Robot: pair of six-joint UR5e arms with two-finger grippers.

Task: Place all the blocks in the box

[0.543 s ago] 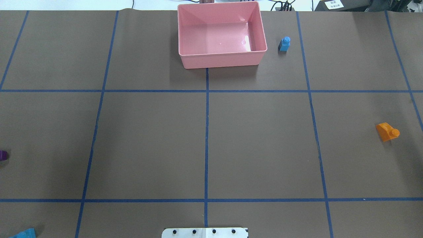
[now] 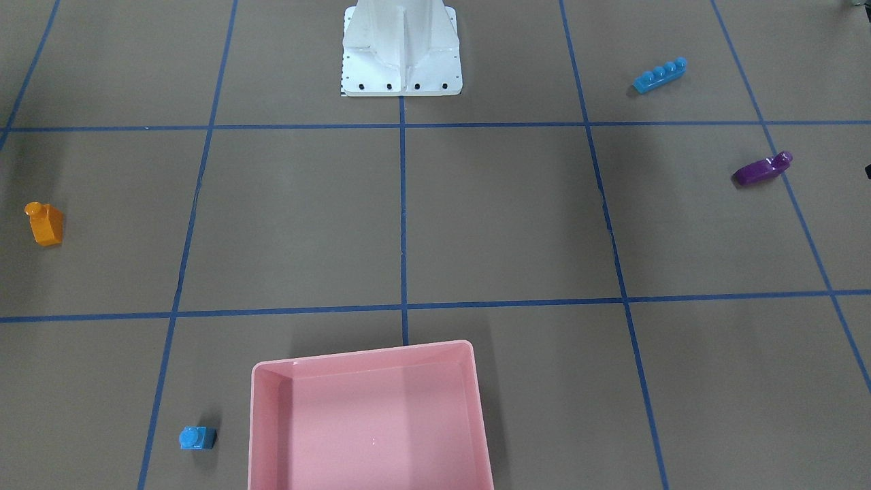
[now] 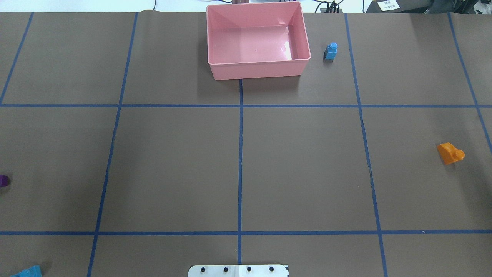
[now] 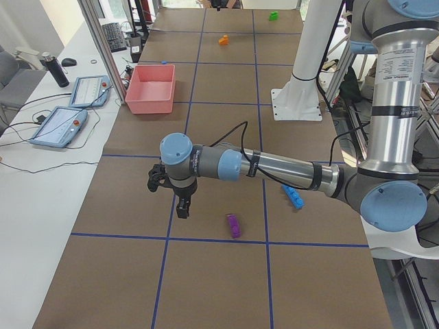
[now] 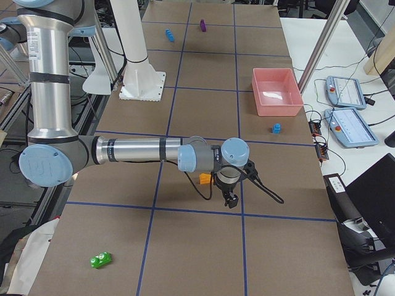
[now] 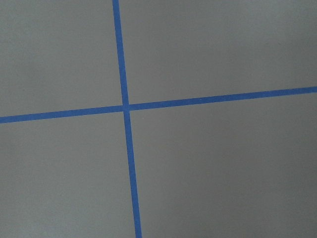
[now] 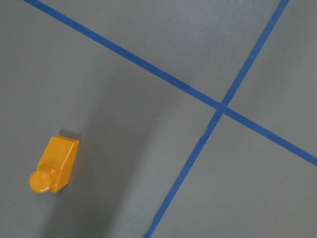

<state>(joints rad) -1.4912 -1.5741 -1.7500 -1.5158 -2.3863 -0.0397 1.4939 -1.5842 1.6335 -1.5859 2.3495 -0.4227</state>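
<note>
**Left gripper and right gripper hung well above the table; five blocks lay outside one box**

Each gripper appeared in one side view only, its jaws wide open and holding nothing. The left gripper hung near the purple sloped block. The right gripper hung just beside the orange sloped block.

Nearest the robot, left of the white pedestal base, lay the one long light-blue bar. The one purple sloped block lay a little farther out on the same side. The one orange sloped block lay at about that depth on the right. The one green two-stud block sat well beyond it, farther right still. At the far edge stood the single pink box, with the one small light-blue cube near its right wall but apart from it.

The green two-stud block showed only in the two side views. The overhead view cut off most of the purple sloped block and of the long light-blue bar, which the front-facing view showed whole. The left wrist view held only a crossing of blue tape. The right wrist view showed the orange sloped block lying near another such crossing.
</note>
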